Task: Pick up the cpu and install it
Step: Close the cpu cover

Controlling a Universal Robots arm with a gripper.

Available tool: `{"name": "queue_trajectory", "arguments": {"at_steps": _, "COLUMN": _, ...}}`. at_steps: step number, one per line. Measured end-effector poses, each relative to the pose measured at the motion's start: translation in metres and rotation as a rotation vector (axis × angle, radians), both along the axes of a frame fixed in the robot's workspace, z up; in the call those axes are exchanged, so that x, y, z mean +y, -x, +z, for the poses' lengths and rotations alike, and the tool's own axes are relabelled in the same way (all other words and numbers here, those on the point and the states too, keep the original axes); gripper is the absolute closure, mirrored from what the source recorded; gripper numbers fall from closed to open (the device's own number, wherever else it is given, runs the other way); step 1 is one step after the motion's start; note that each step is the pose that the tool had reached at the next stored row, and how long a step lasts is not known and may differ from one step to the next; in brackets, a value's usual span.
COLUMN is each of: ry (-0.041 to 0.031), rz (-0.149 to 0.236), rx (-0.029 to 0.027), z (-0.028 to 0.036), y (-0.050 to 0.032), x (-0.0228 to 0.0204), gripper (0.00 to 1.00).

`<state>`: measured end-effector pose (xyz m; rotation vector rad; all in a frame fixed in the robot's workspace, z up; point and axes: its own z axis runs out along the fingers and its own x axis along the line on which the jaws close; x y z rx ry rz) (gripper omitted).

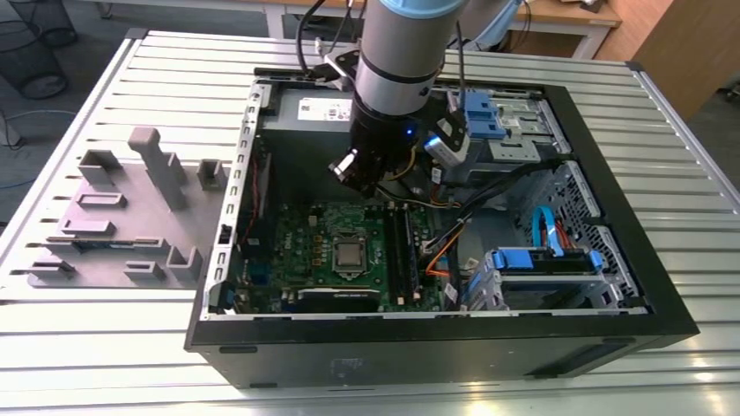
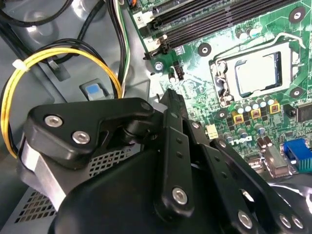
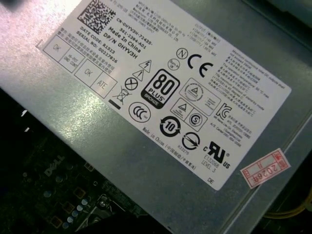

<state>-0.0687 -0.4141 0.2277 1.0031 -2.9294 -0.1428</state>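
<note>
Slatted metal makes up the counter [image 1: 93,338], with a wooden desk and grey floor past its far edge in the exterior view. An open black computer case [image 1: 439,347] lies on its side on the counter, its rim walling in the green motherboard [image 1: 307,247]. To the exterior view's left of the case, close beside it, sits a grey fixture plate [image 1: 116,230] with upright blocks. The arm [image 1: 399,52] comes down from above into the case's far half, and the gripper [image 1: 353,173] hangs over the strip between the grey power-supply box [image 1: 307,108] and the board, clear of the case walls. In the second wrist view the black gripper linkage [image 2: 170,161] is drawn together and no object shows between its parts; it is closed. The cpu [image 1: 348,255] lies flat in its socket near the middle of the board, silvery top up; in the second wrist view the cpu [image 2: 257,72] sits inside the metal socket frame [image 2: 287,53], with dark memory slots [image 2: 214,12] just beside it and open board between it and the gripper. Yellow and black cables [image 2: 58,58] loop over the bare case floor close to the linkage. In the first wrist view the power-supply box's label [image 3: 165,92] lies close beneath the camera, with the edge of the dark board [image 3: 53,190] beside it.
</note>
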Motion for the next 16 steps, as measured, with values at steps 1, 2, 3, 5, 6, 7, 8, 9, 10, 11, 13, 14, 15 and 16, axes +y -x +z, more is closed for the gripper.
{"name": "queue_trajectory", "arguments": {"at_steps": 1, "ry": 0.0000, "rz": 0.000, "rx": 0.0002, "z": 0.0000, "y": -0.0001, "x": 0.0000, "gripper": 0.89}}
{"name": "queue_trajectory", "arguments": {"at_steps": 2, "ry": 0.0001, "rz": 0.000, "rx": 0.0004, "z": 0.0000, "y": -0.0001, "x": 0.0000, "gripper": 0.89}}
{"name": "queue_trajectory", "arguments": {"at_steps": 3, "ry": 0.0000, "rz": 0.000, "rx": 0.0006, "z": 0.0000, "y": -0.0001, "x": 0.0000, "gripper": 0.89}}
{"name": "queue_trajectory", "arguments": {"at_steps": 5, "ry": 0.0000, "rz": 0.000, "rx": 0.0007, "z": 0.0000, "y": -0.0001, "x": 0.0000, "gripper": 0.89}}
{"name": "queue_trajectory", "arguments": {"at_steps": 6, "ry": 0.0000, "rz": 0.000, "rx": 0.0007, "z": 0.0000, "y": -0.0001, "x": 0.0000, "gripper": 0.89}}
{"name": "queue_trajectory", "arguments": {"at_steps": 7, "ry": 0.0000, "rz": 0.000, "rx": 0.0007, "z": 0.0000, "y": -0.0001, "x": 0.0000, "gripper": 0.89}}
{"name": "queue_trajectory", "arguments": {"at_steps": 8, "ry": 0.0000, "rz": 0.000, "rx": 0.0008, "z": 0.0000, "y": -0.0001, "x": 0.0000, "gripper": 0.89}}
{"name": "queue_trajectory", "arguments": {"at_steps": 9, "ry": 0.0000, "rz": 0.000, "rx": 0.0008, "z": 0.0000, "y": -0.0001, "x": 0.0000, "gripper": 0.89}}
{"name": "queue_trajectory", "arguments": {"at_steps": 10, "ry": 0.0000, "rz": 0.000, "rx": 0.0008, "z": 0.0000, "y": -0.0001, "x": 0.0000, "gripper": 0.89}}
{"name": "queue_trajectory", "arguments": {"at_steps": 11, "ry": 0.0000, "rz": 0.000, "rx": 0.0008, "z": 0.0000, "y": -0.0001, "x": 0.0000, "gripper": 0.89}}
{"name": "queue_trajectory", "arguments": {"at_steps": 13, "ry": 0.0000, "rz": 0.000, "rx": 0.0008, "z": 0.0000, "y": -0.0001, "x": 0.0000, "gripper": 0.89}}
{"name": "queue_trajectory", "arguments": {"at_steps": 14, "ry": 0.0000, "rz": 0.000, "rx": 0.0009, "z": 0.0000, "y": -0.0001, "x": 0.0000, "gripper": 0.89}}
{"name": "queue_trajectory", "arguments": {"at_steps": 15, "ry": 0.0000, "rz": 0.000, "rx": 0.0009, "z": 0.0000, "y": -0.0001, "x": 0.0000, "gripper": 0.89}}
{"name": "queue_trajectory", "arguments": {"at_steps": 16, "ry": 0.0000, "rz": 0.000, "rx": 0.0010, "z": 0.0000, "y": -0.0001, "x": 0.0000, "gripper": 0.89}}
